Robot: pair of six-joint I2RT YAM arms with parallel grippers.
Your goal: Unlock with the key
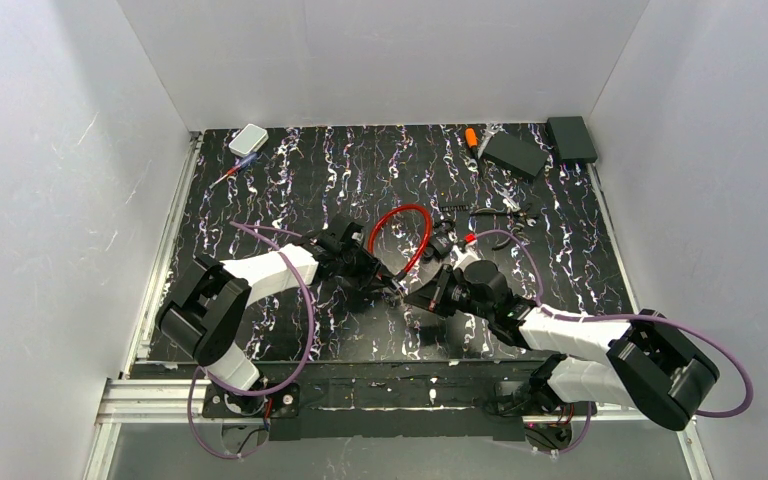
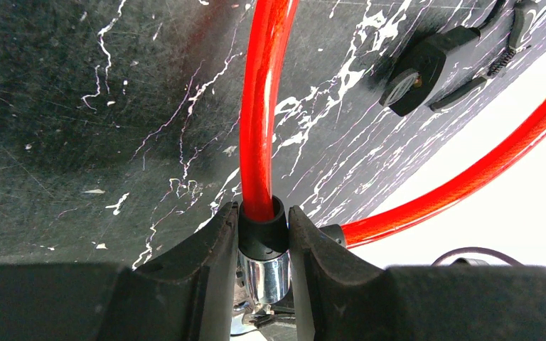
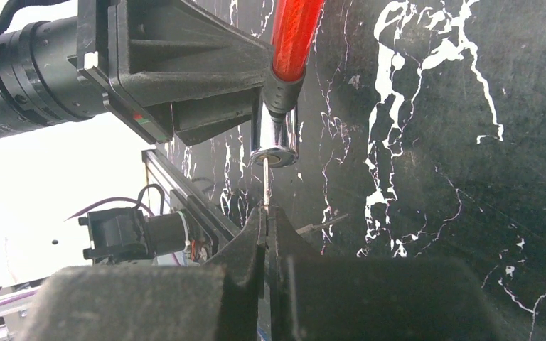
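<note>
A red cable lock [image 1: 401, 232] lies in a loop at mid-table. My left gripper [image 1: 388, 282] is shut on its black collar and chrome cylinder [image 2: 264, 245], and the red cable [image 2: 261, 106] runs away from the fingers. My right gripper [image 1: 423, 297] faces it from the right. It is shut on a thin metal key [image 3: 266, 186]. The key's blade reaches up to the face of the chrome cylinder [image 3: 275, 138], and its tip is at or in the keyhole. The key's head is hidden between the right fingers [image 3: 252, 238].
A black cylindrical piece [image 2: 414, 71] and small tools [image 1: 500, 214] lie right of the loop. At the back stand a white box [image 1: 248, 139], an orange-handled tool [image 1: 471, 137] and two black boxes [image 1: 515, 152] [image 1: 571, 138]. White walls enclose the mat.
</note>
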